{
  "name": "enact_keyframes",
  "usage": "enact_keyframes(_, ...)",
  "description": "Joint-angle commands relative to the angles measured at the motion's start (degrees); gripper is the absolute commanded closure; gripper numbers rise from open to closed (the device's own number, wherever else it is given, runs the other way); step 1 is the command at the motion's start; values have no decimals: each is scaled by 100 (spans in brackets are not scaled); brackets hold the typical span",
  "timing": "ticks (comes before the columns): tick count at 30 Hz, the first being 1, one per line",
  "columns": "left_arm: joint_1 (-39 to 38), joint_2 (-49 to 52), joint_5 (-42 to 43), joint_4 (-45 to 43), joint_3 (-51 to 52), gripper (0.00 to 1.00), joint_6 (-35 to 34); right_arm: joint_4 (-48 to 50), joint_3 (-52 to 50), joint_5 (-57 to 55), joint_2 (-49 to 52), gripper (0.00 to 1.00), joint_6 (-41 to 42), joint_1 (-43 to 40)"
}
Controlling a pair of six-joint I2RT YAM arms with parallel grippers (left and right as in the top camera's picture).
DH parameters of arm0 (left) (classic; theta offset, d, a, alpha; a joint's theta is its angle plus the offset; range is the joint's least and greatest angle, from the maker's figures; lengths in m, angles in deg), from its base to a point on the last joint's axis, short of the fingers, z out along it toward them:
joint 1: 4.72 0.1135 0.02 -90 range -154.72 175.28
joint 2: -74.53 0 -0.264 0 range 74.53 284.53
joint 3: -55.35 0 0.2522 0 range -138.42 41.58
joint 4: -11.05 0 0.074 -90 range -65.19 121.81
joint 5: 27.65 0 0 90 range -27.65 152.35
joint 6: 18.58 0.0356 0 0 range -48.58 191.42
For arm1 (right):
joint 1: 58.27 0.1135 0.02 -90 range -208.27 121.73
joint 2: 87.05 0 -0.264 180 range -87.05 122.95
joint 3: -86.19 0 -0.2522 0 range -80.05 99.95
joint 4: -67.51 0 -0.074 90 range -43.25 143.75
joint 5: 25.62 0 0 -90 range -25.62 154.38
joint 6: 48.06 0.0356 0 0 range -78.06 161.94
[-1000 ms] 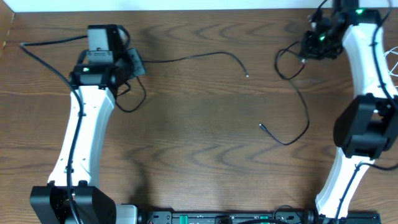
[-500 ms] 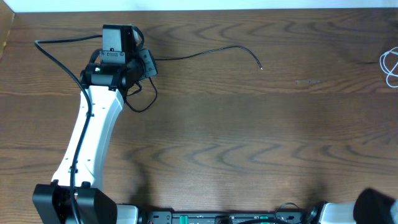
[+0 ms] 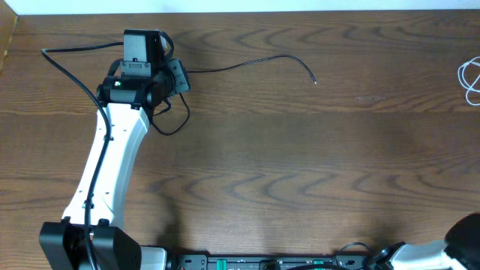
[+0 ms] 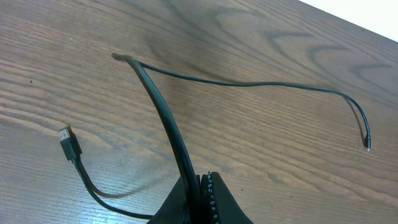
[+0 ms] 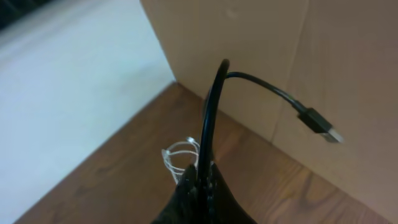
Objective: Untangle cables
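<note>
1. Overhead: a thin black cord (image 3: 247, 62) lies drawn out alone on the dark wooden table (image 3: 262, 172). It runs from the left gripper (image 3: 178, 75) to a free tip near mid-table. A thin white cord (image 3: 470, 79) sits well apart at the right edge in loose loops, partly cropped. The two cross nowhere, so I judge the separating largely done. Only a sliver of the right arm shows at the bottom corner, and the left jaws are hard to read from above.

2. Left wrist: the left gripper (image 4: 204, 194) is pinched tight on the black cord, which rises from the fingers and trails off to its small tip. A flat black plug (image 4: 69, 144) lies on the wood to the left. Its lead curves under the fingers, and whether it belongs to the same cord I cannot tell.

3. Right wrist: the right gripper (image 5: 204, 183) is clamped on a short black lead (image 5: 261, 84), whose rectangular plug hangs in the air. The white cord (image 5: 177, 149) lies on the table below, beside a tan board wall (image 5: 249, 56). What is left, I judge, is setting this lead down. Whether the white loops are knotted is too small to tell.
</note>
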Motion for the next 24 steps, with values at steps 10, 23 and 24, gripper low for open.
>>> enact_keyframes(10, -15, 17, 72, -15, -94, 92, -31, -752, -46, -341, 1617, 99, 321, -125)
enact_keyframes(23, -31, 17, 74, -15, -94, 92, -223, -1305, -55, -785, 2363, 99, 654, -643)
enact_keyframes(24, -31, 17, 74, -15, -94, 92, -221, -1303, -55, -807, 2452, 99, 651, -656)
